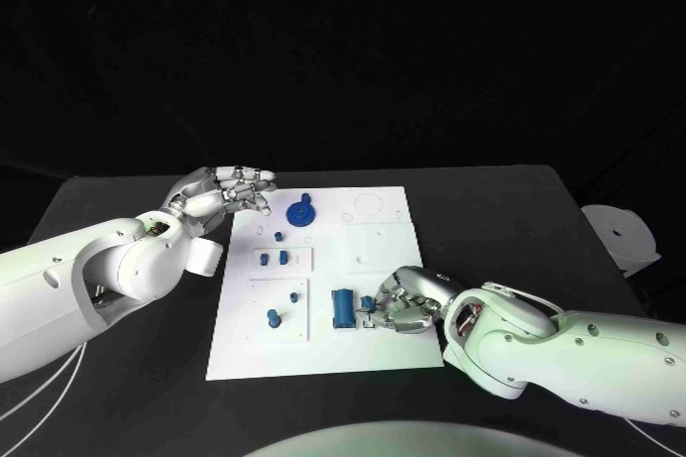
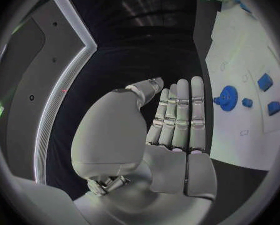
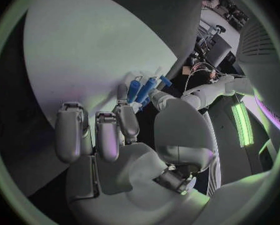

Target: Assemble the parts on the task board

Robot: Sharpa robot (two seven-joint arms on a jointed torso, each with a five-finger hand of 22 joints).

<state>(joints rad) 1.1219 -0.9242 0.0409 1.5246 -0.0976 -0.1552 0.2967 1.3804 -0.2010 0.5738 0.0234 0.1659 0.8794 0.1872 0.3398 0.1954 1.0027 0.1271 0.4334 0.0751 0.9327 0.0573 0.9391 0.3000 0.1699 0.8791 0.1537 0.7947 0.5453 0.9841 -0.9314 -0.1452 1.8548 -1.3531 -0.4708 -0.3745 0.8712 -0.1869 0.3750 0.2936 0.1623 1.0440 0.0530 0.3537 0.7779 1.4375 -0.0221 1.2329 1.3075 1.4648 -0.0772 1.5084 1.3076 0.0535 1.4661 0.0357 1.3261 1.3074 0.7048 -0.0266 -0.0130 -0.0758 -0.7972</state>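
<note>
Pinching a small blue part on the task board, right hand fingers clamped, left hand fingers together, empty.

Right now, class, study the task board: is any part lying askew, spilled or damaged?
Nothing stands out. The task board lies flat on the table, and the blue gear and the smaller blue parts rest on it. The right hand touches a small blue part beside the blue cylinder; the left hand holds nothing.

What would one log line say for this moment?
left hand: open, beside task board | right hand: fingers at small blue part
</note>
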